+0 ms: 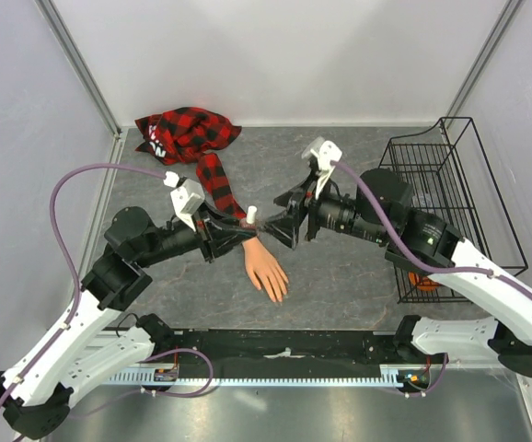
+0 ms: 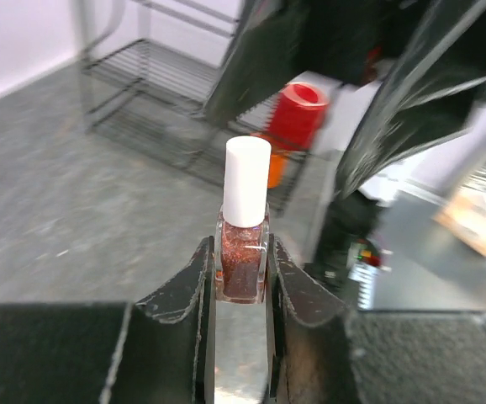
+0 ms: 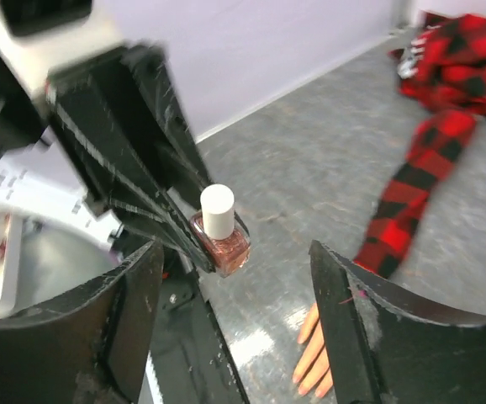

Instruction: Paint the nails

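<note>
My left gripper [image 2: 241, 269] is shut on a small reddish glitter polish bottle [image 2: 244, 257] with a white cap [image 2: 247, 180], held upright above the table. It also shows in the top view [image 1: 250, 216] and in the right wrist view [image 3: 222, 236]. My right gripper [image 3: 236, 282] is open, its jaws wide apart, close in front of the bottle; in the top view [image 1: 268, 221] it faces the left gripper [image 1: 244, 225]. The peach mannequin hand [image 1: 267, 268] lies flat below them, coming out of a red-and-black plaid sleeve [image 1: 216, 180]. Its fingertips with the nails [image 3: 313, 372] show between my right jaws.
A black wire basket [image 1: 445, 198] stands at the right with a red and an orange object [image 2: 296, 114] inside. The plaid shirt is bunched [image 1: 185, 132] at the back left. White walls enclose the grey table [image 1: 340, 267].
</note>
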